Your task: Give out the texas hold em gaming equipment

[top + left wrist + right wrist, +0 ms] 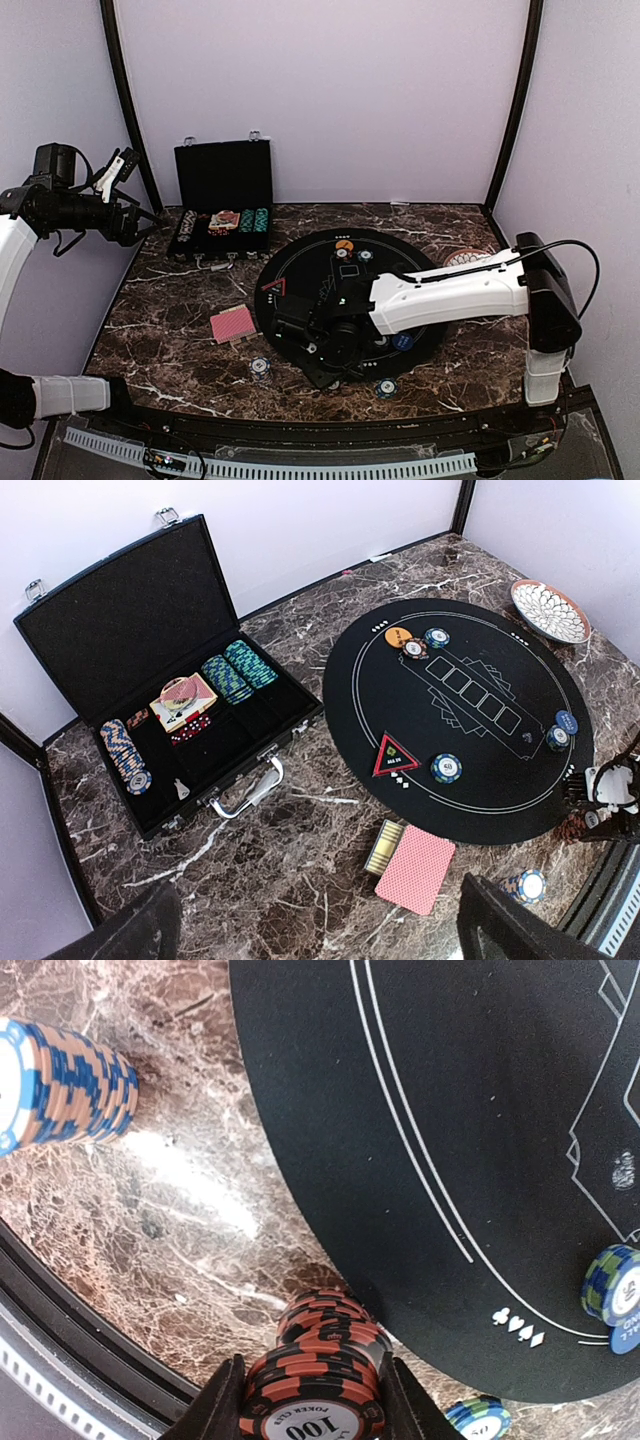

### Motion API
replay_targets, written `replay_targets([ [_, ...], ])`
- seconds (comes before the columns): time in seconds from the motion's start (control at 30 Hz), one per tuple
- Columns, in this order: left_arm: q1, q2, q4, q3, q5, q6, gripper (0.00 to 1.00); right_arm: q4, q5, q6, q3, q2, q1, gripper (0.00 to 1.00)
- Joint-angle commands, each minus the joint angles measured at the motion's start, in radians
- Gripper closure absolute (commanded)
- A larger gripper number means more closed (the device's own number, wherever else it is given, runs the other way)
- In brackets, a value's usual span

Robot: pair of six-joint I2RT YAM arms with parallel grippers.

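My right gripper (335,376) is low at the near edge of the round black mat (345,290). It is shut on a stack of orange-and-black poker chips (320,1360), held between both fingers in the right wrist view. A blue-and-white chip stack (60,1085) stands on the marble to its left. A red-backed card deck (415,870) lies left of the mat. Chips (446,768), an orange disc (397,636) and a blue disc (566,721) lie on the mat. My left gripper (120,170) is raised high at the far left, open and empty.
The black hinged case (150,680) stands open at the back left with chip rows and cards inside. A white patterned plate (548,610) sits at the back right. A red triangle marker (395,755) lies on the mat. Another blue chip stack (385,386) stands near the front edge.
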Motion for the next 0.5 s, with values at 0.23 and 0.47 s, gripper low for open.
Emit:
replay_targets([
  [0.23,0.006,-0.008,0.009,-0.011,0.016,0.003,0.01,0.008,0.075,-0.060,0.267,0.142,-0.076,0.95],
  [0.47,0.006,-0.010,0.005,-0.002,0.024,-0.004,0.01,0.040,0.062,-0.111,0.435,0.325,-0.156,0.92],
])
